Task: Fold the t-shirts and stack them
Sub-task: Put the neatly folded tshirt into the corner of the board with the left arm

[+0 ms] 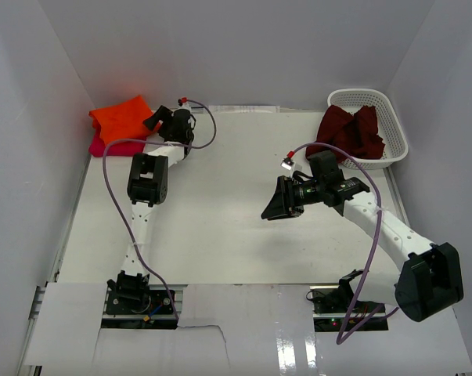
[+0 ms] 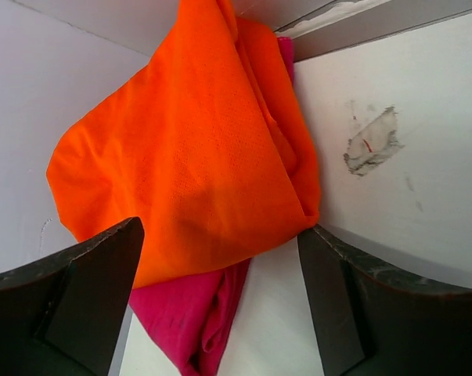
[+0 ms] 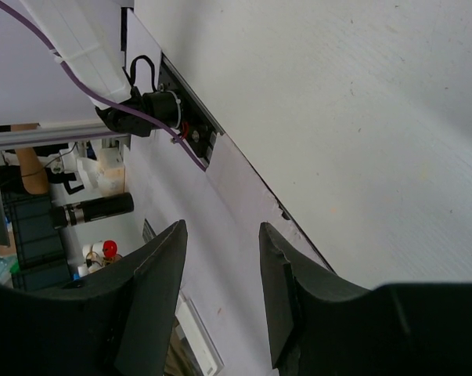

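A folded bright orange t-shirt (image 1: 124,117) lies on a magenta-pink t-shirt (image 1: 114,146) in the table's far left corner. In the left wrist view the orange shirt (image 2: 196,149) covers most of the pink one (image 2: 189,313). My left gripper (image 1: 154,119) is open and empty just right of that stack, its jaws wide apart (image 2: 220,258). A dark maroon t-shirt (image 1: 350,131) lies crumpled in the white basket (image 1: 398,125), spilling over its left rim. My right gripper (image 1: 272,205) is open and empty above the table's middle (image 3: 221,235).
The white lattice basket stands at the far right corner. White walls close in the table on the left, back and right. A scuffed patch (image 2: 371,142) marks the table near the orange shirt. The right wrist view shows the table's front edge and clutter beyond.
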### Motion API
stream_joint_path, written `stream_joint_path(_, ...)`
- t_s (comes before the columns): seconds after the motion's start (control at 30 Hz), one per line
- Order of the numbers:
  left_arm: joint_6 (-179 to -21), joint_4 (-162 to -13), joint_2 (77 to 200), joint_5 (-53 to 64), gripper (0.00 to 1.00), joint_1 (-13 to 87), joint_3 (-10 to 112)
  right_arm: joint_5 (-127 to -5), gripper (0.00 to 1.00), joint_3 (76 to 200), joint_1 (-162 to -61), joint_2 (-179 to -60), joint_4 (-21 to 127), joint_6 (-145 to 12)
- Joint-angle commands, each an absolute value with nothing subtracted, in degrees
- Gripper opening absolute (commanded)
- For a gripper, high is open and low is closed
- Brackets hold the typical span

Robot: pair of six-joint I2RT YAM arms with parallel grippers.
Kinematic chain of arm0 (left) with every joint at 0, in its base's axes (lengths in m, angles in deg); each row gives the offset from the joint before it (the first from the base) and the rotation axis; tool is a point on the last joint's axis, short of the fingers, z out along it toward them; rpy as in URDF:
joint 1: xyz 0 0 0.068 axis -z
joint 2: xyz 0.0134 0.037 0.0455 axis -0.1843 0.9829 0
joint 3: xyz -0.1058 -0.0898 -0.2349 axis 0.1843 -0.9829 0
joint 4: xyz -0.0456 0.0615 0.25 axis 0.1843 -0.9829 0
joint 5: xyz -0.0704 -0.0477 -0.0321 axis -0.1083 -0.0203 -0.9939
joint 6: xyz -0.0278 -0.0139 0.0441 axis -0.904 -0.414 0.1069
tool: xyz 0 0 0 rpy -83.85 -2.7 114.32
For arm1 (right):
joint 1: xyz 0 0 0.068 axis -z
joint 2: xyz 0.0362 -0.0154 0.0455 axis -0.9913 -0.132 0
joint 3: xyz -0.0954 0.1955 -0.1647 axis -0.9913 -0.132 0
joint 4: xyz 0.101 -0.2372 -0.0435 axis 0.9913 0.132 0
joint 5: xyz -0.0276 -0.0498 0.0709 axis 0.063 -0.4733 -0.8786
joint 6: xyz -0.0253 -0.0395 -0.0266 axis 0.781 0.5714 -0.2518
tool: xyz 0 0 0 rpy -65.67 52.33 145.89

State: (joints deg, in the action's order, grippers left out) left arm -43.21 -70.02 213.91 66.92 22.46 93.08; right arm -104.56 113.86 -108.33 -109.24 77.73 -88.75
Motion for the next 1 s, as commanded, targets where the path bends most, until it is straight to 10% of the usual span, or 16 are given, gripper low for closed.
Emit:
stream_joint_path(0.0,-43.64,-69.51,214.28,67.43,0.89,21.96,95.26,-104.49,0.49,113.62,-108.43,-107.76,77.09,-89.27)
stream_joint_path(0.2,-43.64,-69.51,215.07,67.17,0.76,21.78,95.87,-104.23,0.49,112.91,-108.43,-107.15,77.00,-89.62)
stream_joint_path(0.5,-44.60,-69.68,212.61,65.15,0.28,21.61,92.98,-104.14,0.49,112.56,-108.43,-106.80,76.65,-90.06)
stream_joint_path(0.97,-45.13,-71.00,200.31,57.15,0.18,21.17,80.41,-105.02,0.49,111.24,-108.52,-105.04,74.45,-91.64)
